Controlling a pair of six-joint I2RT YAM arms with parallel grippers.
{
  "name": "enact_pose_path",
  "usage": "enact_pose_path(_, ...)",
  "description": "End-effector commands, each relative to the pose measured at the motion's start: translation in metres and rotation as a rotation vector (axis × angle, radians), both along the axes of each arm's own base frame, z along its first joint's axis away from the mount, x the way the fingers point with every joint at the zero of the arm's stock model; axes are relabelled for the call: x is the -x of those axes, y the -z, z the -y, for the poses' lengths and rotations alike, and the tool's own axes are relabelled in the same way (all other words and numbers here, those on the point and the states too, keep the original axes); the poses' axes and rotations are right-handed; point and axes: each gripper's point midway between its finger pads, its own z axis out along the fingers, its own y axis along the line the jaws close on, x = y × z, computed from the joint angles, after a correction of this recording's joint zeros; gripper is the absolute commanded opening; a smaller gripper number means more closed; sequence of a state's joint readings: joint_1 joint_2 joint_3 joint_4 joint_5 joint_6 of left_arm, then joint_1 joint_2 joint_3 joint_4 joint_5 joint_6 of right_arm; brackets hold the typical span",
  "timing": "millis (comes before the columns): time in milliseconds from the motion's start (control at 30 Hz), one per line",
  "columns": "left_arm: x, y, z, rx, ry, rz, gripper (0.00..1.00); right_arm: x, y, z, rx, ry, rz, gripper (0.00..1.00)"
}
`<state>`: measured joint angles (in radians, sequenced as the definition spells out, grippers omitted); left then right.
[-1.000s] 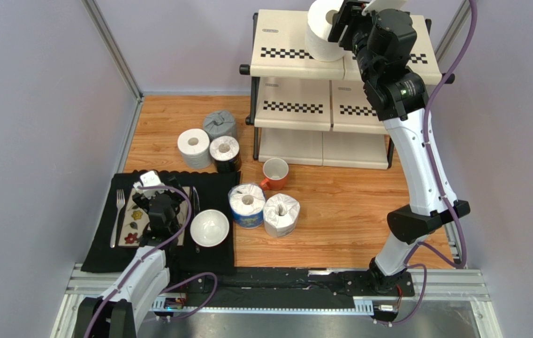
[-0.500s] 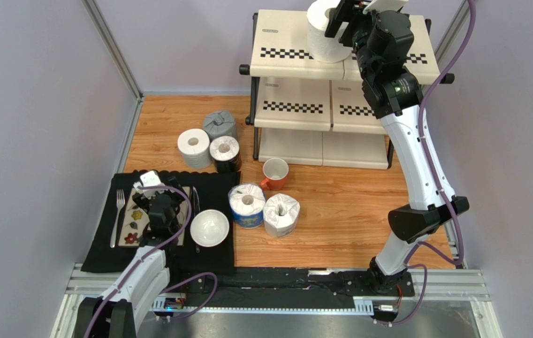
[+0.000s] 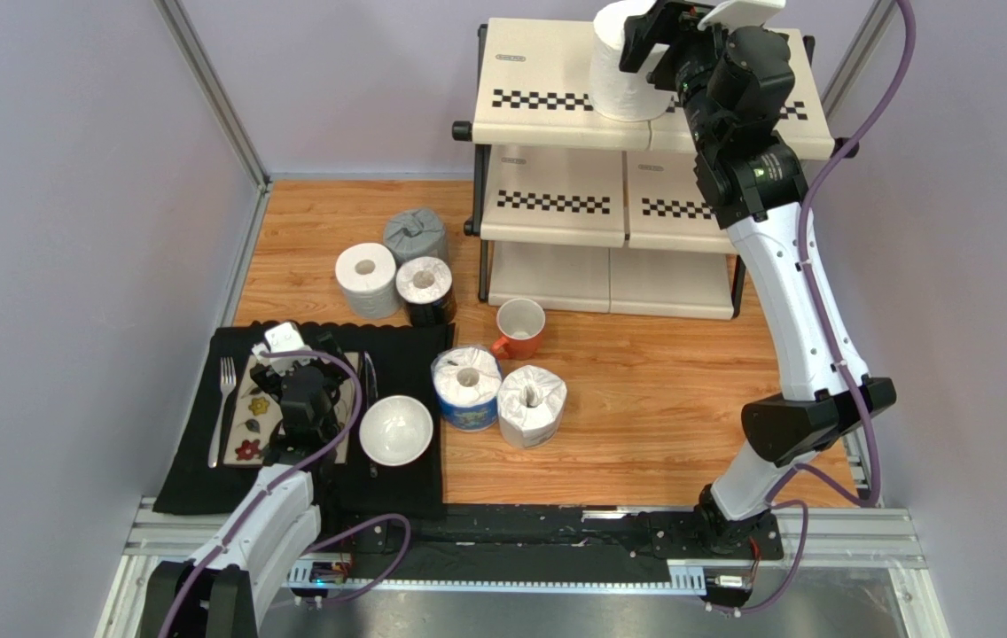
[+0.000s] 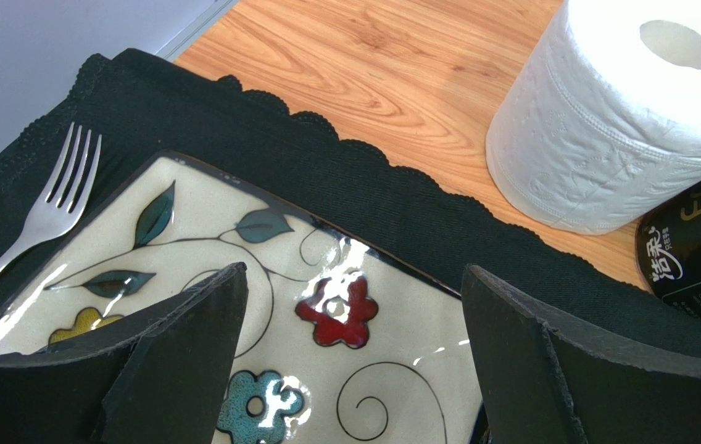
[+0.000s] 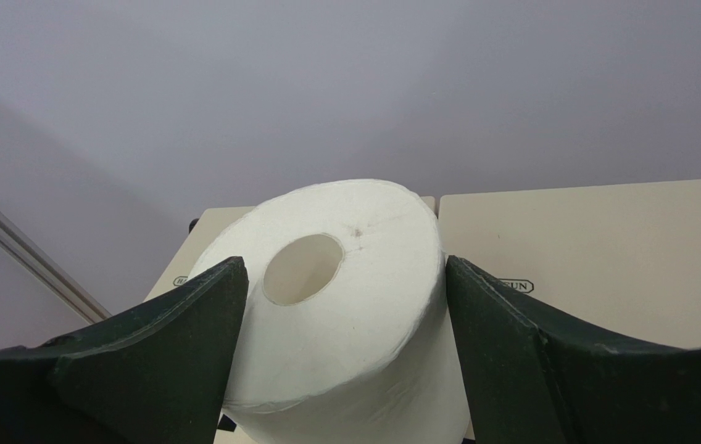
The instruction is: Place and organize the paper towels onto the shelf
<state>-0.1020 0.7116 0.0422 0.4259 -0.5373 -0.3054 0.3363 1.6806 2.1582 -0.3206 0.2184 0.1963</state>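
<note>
**Roll on top tier, grip in doubt**

R gripper (image 5: 345, 277): the jaws hug both sides of the white roll (image 5: 373, 314), and we can't tell if they're pinching or have just let go. Vs a sec ago, the roll has shifted right and stands straighter on the shelf (image 5: 604, 231) top tier (by the panel seam). So 1 of 6 looks placed. Five rolls (image 3: 469, 386) wait on the table (image 3: 655, 399). L gripper (image 4: 354, 296) is spread and empty over the plate (image 4: 234, 240).

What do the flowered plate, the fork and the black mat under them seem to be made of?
Plate: probably glazed ceramic, glossy; light glares over the painted flowers. Fork: metal, polished; silvery shine. Mat: likely fabric, matte black; scalloped, lace-like edge, though the weave is not visible.
</note>
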Motion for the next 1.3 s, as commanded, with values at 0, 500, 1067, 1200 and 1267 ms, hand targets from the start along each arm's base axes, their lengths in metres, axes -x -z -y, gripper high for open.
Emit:
enact_pose_path(0,0.046,0.08,-0.007,-0.014,-0.018,-0.179,0.93,0.017,-0.027,0.005,-0.084,-0.063,0.074,0.81)
enact_pose_path(500,0.046,0.079,-0.007,-0.013,-0.02,-0.175,0.93,0.005,-0.012,-0.008,-0.239,-0.251,0.005,0.8)
enact_pose_path(1067,0.046,0.079,-0.008,-0.013,-0.023,-0.176,0.93,0.003,-0.009,-0.022,-0.283,-0.324,-0.014,0.8)
enact_pose_path(1200,0.047,0.08,-0.008,-0.012,-0.021,-0.178,0.93,0.003,-0.009,-0.018,-0.28,-0.305,-0.01,0.8)
enact_pose_path(1267,0.047,0.08,-0.008,-0.012,-0.025,-0.176,0.93,0.005,-0.013,-0.011,-0.276,-0.266,0.005,0.82)
